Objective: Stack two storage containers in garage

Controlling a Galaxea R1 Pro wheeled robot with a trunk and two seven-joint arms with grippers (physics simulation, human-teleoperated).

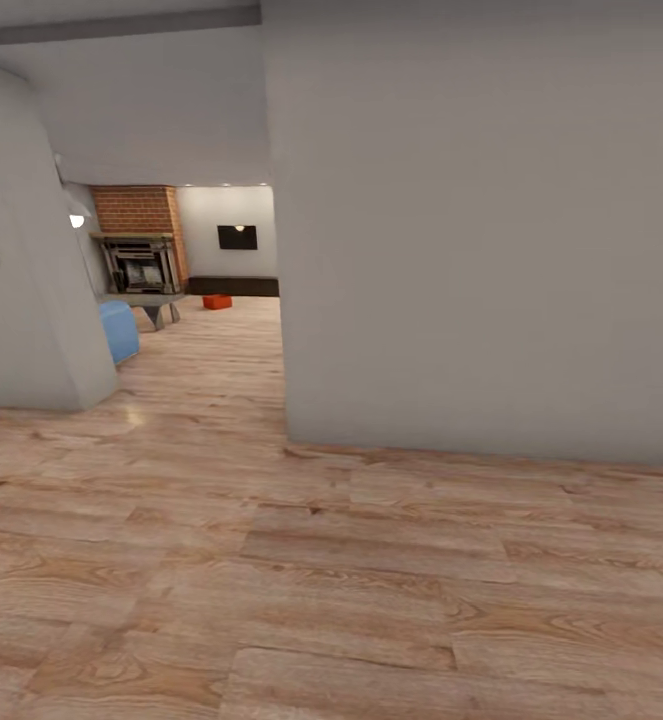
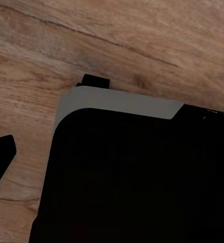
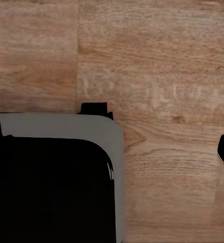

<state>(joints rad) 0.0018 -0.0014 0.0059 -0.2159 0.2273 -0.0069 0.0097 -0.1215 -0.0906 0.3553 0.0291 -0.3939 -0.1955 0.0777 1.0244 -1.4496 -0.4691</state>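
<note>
From my seat the light tan wood-plank floor [image 1: 371,600] has darker brown grain swirls and knots all over. The big flat plaster wall [image 1: 491,230] in front of me is plain pale grey, no pattern. Way back I can see 1 small orange-red rectangular storage bin [image 1: 217,301], a red-brown brick fireplace [image 1: 139,212] with a dark grey firebox, a light blue cushioned sofa corner [image 1: 120,330] and a black flat wall TV [image 1: 237,237] on a cream wall. Both wrist cams show the robot's black base with a grey rim [image 2: 122,104] over that same tan wood.
</note>
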